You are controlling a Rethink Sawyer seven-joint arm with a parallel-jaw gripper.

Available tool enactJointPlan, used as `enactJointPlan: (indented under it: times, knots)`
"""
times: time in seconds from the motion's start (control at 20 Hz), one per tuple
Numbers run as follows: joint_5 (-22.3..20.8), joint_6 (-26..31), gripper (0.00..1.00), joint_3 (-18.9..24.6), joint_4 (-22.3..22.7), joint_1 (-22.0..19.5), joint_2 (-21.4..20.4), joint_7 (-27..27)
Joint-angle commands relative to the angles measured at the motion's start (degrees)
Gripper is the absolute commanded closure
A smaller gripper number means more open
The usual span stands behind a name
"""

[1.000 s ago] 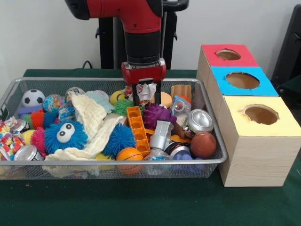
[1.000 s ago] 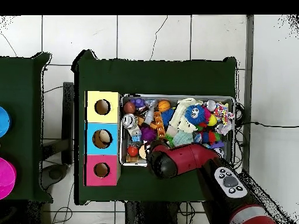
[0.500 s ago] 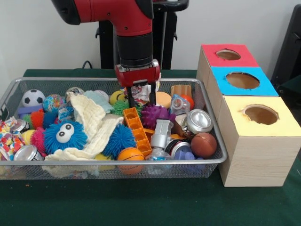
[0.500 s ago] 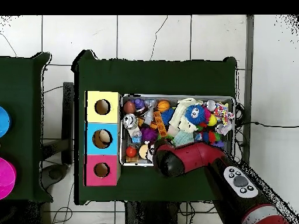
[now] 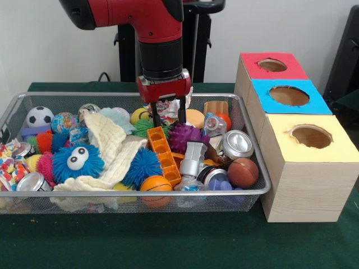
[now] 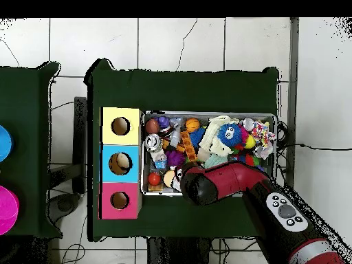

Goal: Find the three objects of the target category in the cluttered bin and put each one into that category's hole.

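One wire bin [image 5: 253, 168] holds the clutter, the box [image 5: 291, 140] of three holes stands at its three o'clock, and the gripper [image 5: 166, 116], at the bin's twelve o'clock edge, stands open around a crumpled wrapper [image 5: 168, 106].

arm [image 6: 227, 182] hides tool overhead, grip unclear

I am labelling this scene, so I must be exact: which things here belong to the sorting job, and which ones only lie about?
Belong to the job: claw, open around a crumpled wrapper; wire bin; sorting box with red, blue and yellow holes.
Only lying about: soccer ball; blue googly-eyed puff; orange toy brick; cream cloth; silver can.
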Motion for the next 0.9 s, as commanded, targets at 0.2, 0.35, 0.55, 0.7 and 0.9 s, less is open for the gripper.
enactJointPlan:
  times: [0.2, 0.35, 0.55, 0.7, 0.9]
  knots:
    - [-4.25, 8.07, 0.0, 9.76, -10.37, -7.2, 0.05, -22.78]
    - [-5.29, 8.19, 0.0, 11.02, -10.46, -8.64, 0.7, -23.32]
    - [-6.23, 8.62, 0.0, 12.41, -10.42, -10.65, 1.34, -24.62]
    - [-7.41, 8.11, 0.0, 12.71, -10.16, -11.42, 1.52, -24.57]
    - [-9.39, 6.75, 0.0, 13.03, -9.52, -11.99, 1.57, -24.06]
